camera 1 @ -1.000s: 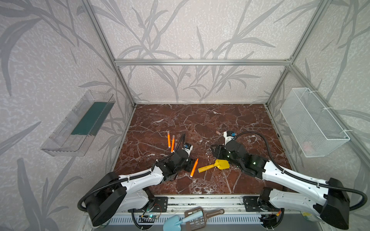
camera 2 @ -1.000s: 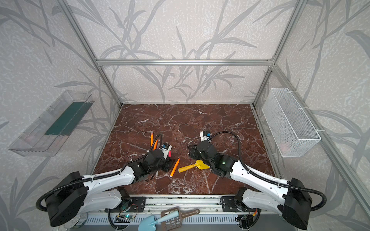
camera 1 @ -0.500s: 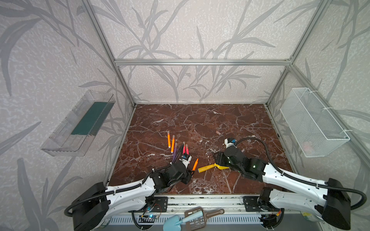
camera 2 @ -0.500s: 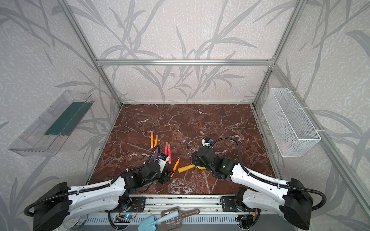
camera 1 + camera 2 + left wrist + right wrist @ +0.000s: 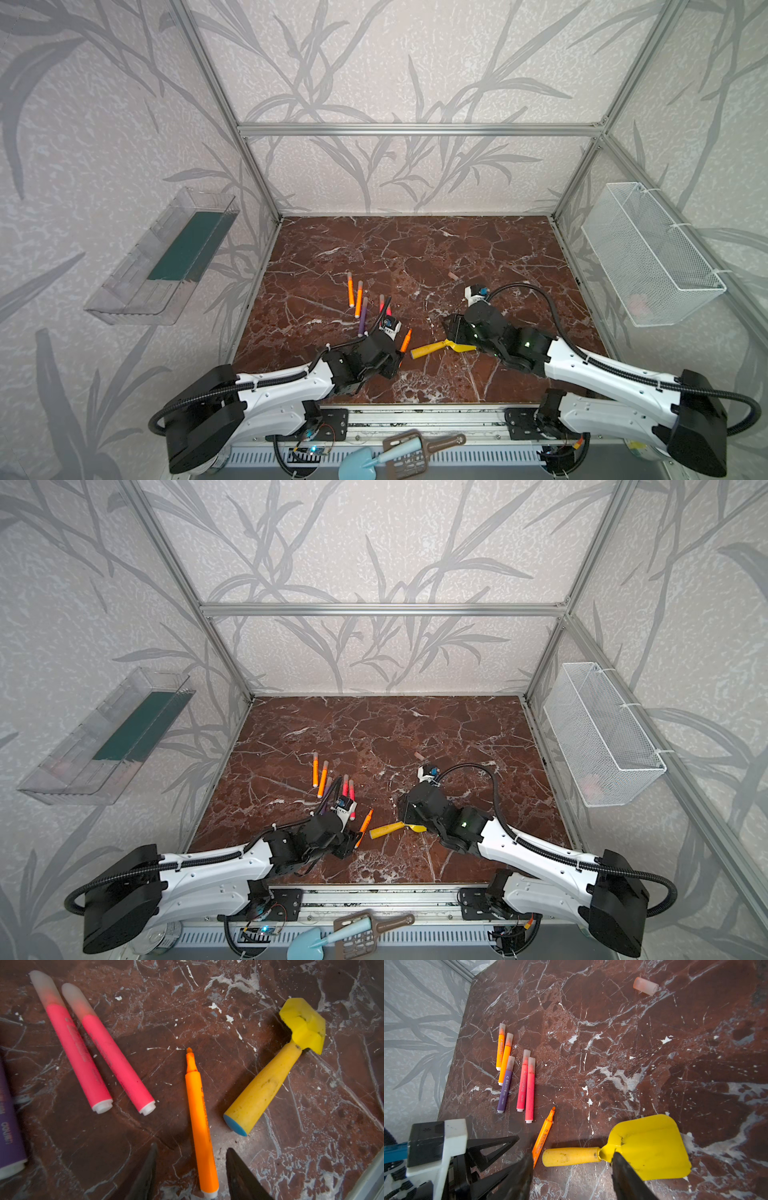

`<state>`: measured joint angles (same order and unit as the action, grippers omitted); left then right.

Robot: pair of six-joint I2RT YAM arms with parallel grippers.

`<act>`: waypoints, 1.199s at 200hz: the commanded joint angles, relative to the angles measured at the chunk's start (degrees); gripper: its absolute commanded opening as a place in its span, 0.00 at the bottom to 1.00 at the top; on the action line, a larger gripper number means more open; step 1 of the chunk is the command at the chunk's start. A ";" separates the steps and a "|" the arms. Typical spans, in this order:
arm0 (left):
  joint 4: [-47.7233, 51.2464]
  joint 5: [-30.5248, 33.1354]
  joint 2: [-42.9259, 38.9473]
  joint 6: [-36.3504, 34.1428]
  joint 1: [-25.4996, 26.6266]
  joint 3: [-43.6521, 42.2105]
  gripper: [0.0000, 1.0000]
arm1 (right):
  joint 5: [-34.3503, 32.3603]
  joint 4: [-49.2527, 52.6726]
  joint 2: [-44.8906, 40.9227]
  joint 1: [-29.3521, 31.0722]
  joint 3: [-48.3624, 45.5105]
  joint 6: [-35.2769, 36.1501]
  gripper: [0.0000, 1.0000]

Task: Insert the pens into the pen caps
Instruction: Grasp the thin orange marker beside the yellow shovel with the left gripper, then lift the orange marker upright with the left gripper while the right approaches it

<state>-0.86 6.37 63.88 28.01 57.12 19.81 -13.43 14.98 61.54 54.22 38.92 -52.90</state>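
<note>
Now the left end effector (image 5: 191, 1147) is spread, jaws either side of the tail of the bare-tipped orange pen (image 5: 199, 1109) lying on the bench (image 5: 249, 991); it should centre and close squarely so the pen does not swivel. The right end effector (image 5: 572, 1154), jaws apart and empty, hovers over the yellow shovel (image 5: 648, 1145), well apart from the one loose pale cap (image 5: 645, 986); five other pens (image 5: 530, 1093) lie capped nearby.

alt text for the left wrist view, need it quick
An uncapped orange pen lies on the marble table, its back end between the open left gripper's jaws. A yellow shovel lies beside it, two capped pink pens opposite.
</note>
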 commanded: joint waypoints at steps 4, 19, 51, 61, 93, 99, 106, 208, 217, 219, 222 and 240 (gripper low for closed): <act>0.78 1.66 2.44 -0.66 0.53 2.17 0.56 | -0.45 0.40 0.51 0.27 1.43 1.12 0.60; 0.54 1.88 4.62 -0.99 0.74 3.20 0.56 | -0.50 0.49 0.76 0.23 1.52 1.18 0.60; -0.41 2.78 8.13 -1.12 1.36 4.26 0.52 | -0.31 0.40 1.22 0.28 1.52 1.29 0.60; -0.38 3.22 8.57 -1.20 1.49 4.49 0.51 | -0.32 0.33 1.17 0.27 1.51 1.29 0.60; -0.49 3.93 10.19 -1.45 1.53 4.92 0.45 | -0.53 0.40 1.22 0.26 1.57 1.25 0.60; -0.37 4.17 10.73 -1.45 1.65 5.20 0.45 | -0.57 0.41 1.20 0.21 1.57 1.30 0.60; -0.21 4.50 11.42 -1.40 1.72 5.52 0.45 | -0.54 0.40 1.28 0.28 1.64 1.30 0.60; 0.45 5.99 14.98 -1.52 2.62 7.43 0.17 | 0.31 -1.36 0.78 0.27 0.12 0.17 0.60; 0.25 6.18 15.09 -1.27 2.63 7.43 0.14 | 0.67 -2.25 0.85 0.34 -0.47 -0.12 0.60; 0.29 6.32 15.17 -1.15 2.62 7.54 0.14 | 0.75 -2.46 0.86 0.36 -0.50 -0.12 0.60; 0.37 6.59 15.18 -0.85 2.63 7.59 0.13 | 0.77 -2.75 0.93 0.36 -0.65 -0.33 0.60; 1.15 7.69 15.84 -0.08 2.51 8.38 0.12 | 0.86 -4.32 1.20 0.50 -1.38 -1.15 0.60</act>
<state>-1.23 11.73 78.65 26.48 59.53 26.52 -12.95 13.39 62.70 54.28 38.63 -52.73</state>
